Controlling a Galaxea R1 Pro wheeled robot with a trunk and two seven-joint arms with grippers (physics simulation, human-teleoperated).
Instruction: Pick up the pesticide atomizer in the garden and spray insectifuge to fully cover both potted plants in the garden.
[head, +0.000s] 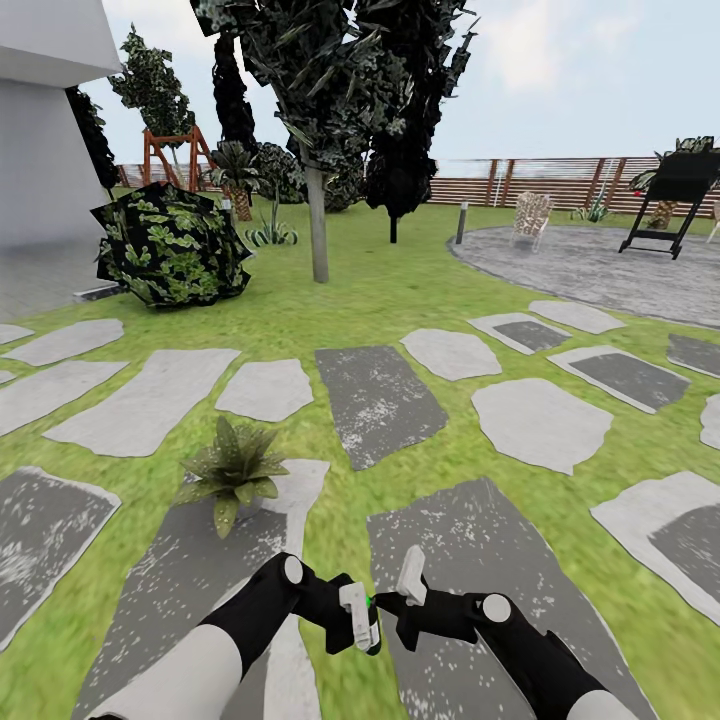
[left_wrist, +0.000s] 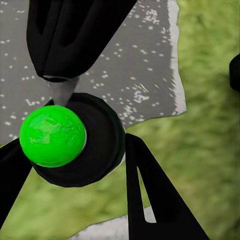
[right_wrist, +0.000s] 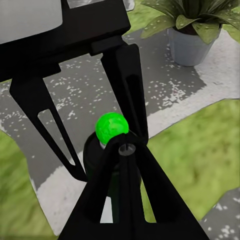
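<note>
While left jaws grasp pesticide atomizer (head: 368, 628), right jaws' state cannot be told, potted plant (head: 232, 468) nearby

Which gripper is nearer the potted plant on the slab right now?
Left. The left gripper, shut on the pesticide atomizer, sits just below and right of the potted plant; the right gripper is farther right.

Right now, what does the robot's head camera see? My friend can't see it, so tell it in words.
Two black grippers, left and right, meet around a small green-topped pesticide atomizer above a grey stepping slab. A leafy potted plant sits just ahead-left, with lawn, trees and a fence beyond.
</note>
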